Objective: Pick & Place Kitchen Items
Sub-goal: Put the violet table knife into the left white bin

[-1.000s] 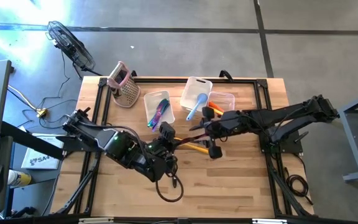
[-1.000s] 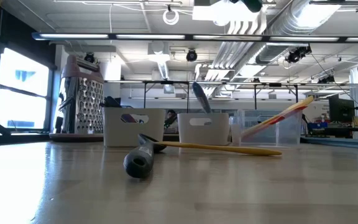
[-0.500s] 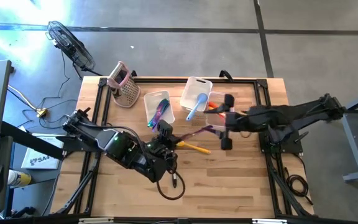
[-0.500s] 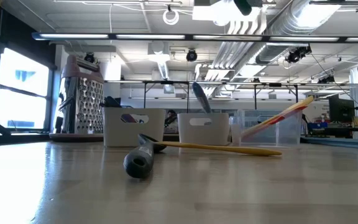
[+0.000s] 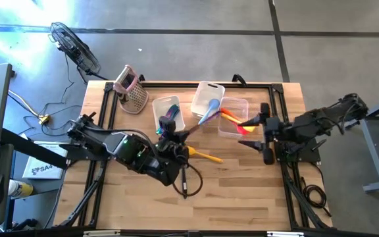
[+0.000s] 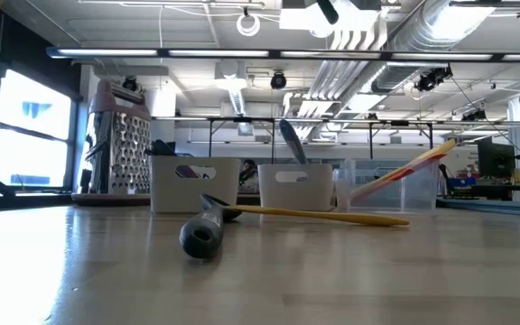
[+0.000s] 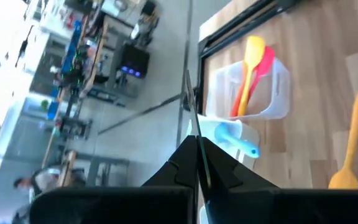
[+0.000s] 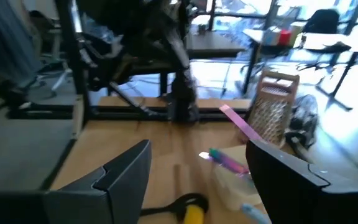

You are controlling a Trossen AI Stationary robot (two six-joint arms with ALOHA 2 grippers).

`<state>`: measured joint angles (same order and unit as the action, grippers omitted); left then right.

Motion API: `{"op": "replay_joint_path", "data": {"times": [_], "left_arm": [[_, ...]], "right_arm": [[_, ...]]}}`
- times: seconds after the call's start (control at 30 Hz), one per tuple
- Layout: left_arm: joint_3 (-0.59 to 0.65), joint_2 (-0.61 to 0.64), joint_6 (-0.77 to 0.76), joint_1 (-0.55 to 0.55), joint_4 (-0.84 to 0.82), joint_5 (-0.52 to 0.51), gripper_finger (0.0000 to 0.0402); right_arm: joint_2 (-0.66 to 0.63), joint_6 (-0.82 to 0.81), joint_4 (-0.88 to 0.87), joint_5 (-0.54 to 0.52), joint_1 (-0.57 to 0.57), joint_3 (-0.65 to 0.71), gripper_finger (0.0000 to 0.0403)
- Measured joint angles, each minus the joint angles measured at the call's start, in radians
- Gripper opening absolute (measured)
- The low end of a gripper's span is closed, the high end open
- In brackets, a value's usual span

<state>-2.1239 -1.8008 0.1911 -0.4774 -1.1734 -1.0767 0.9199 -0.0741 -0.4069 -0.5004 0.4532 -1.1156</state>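
The purple spatula [image 5: 196, 131] is slim, light and probably slick, best pinched mid-handle. The left gripper [image 5: 174, 140] is clamped on its handle end, above the left tub [image 5: 156, 109]. Right gripper [image 5: 266, 133] hovers empty, fingers apart, beyond the right tub [image 5: 243, 103].

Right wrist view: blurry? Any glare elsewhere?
Right wrist view: soft all over, the grater and purple utensil smeared. High view: strong glare at the top-left floor by the fan. Low view: sharp, windows bright at left.
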Motion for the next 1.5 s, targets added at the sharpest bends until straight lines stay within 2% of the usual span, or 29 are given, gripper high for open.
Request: {"op": "replay_joint_path", "data": {"times": [0.27,0.47,0.67,0.8,0.93,1.1,1.17,1.33,1.5], "left_arm": [[0.000,0.000,-0.248,0.060,-0.071,-0.049,0.0000],[0.000,0.000,-0.415,0.109,-0.201,-0.132,0.0000],[0.002,0.033,-0.735,0.227,-0.405,0.002,0.0000],[0.017,0.057,-0.720,0.308,-0.395,0.073,0.0000],[0.015,0.065,-0.749,0.397,-0.397,0.114,0.0000],[0.019,0.069,-0.747,0.488,-0.398,0.336,0.0000],[0.034,0.069,-0.745,0.498,-0.397,0.408,0.0000],[0.098,0.069,-0.774,0.488,-0.397,0.501,0.0000],[0.213,0.069,-0.785,0.476,-0.397,0.486,0.0000]], "right_arm": [[-0.062,-0.091,-0.138,0.011,0.103,0.000,0.0255],[-0.082,-0.115,-0.228,0.007,0.145,0.000,0.0255],[-0.082,-0.091,-0.279,-0.038,0.144,0.000,0.0255],[-0.082,-0.067,-0.281,-0.167,0.141,0.000,0.0255],[-0.082,-0.029,-0.280,-0.222,0.127,0.000,0.0255],[-0.082,-0.026,-0.289,-0.230,0.103,0.000,0.0255],[-0.082,-0.026,-0.295,-0.231,0.090,0.000,0.0255],[-0.082,-0.016,-0.303,-0.230,0.056,0.000,0.0255],[-0.082,0.000,-0.303,-0.224,0.040,0.000,0.0255]]}}
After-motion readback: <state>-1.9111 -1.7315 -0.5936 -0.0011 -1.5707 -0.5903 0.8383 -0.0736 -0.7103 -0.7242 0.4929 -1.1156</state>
